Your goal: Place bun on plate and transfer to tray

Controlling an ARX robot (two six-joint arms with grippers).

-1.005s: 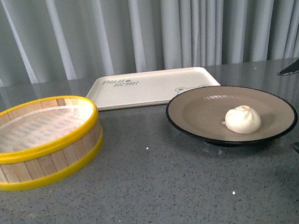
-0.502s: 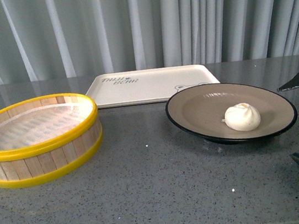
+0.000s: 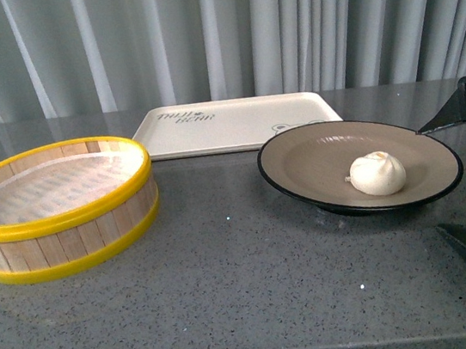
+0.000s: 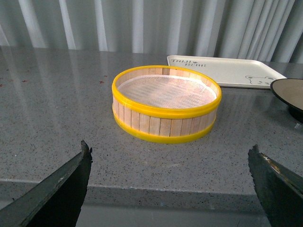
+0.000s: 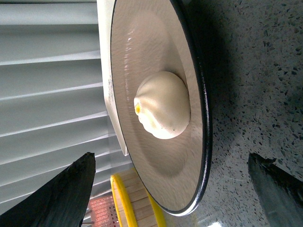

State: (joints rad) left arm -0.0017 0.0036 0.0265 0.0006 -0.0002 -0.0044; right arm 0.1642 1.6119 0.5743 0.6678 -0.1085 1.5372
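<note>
Front view: the bun (image 3: pixel 377 173) sits on the plate (image 3: pixel 318 158), off-centre toward the rim that faces the table's (image 3: pixel 232 287) right edge. The plate stands on the right half of the table, just in front of the tray (image 3: pixel 234 122), which lies toward the far edge. The steamer basket (image 3: pixel 66 220) stands near the left edge, well apart from the plate. The right gripper (image 3: pixel 430 179) enters at the right edge, fingers apart. One tip is at the plate's rim and the other low over the table; contact cannot be judged. The left arm is out of this view. Left wrist view only: the left gripper (image 4: pixel 169 144) shows fingers wide apart with nothing between them, out past the table's near edge, and the basket (image 4: pixel 165 125) stands beyond it. This view catches the tray (image 4: pixel 222 73) and a sliver of the plate (image 4: pixel 289 92), but not the bun. Right wrist view only: bun (image 5: pixel 163 105) close up, smooth, white and domed, with a pleated twist and a small yellowish spot at its top. The plate (image 5: pixel 142 56) is matte beige inside with a thin black rim. The right gripper (image 5: pixel 171 157) fingers stand apart, with the plate ahead between them. Tray lettering (image 4: pixel 188 63): two dark lines, the lower reading "BEAR" and the upper unclear. A small bear face (image 4: pixel 259 80) is printed at another corner.
</note>
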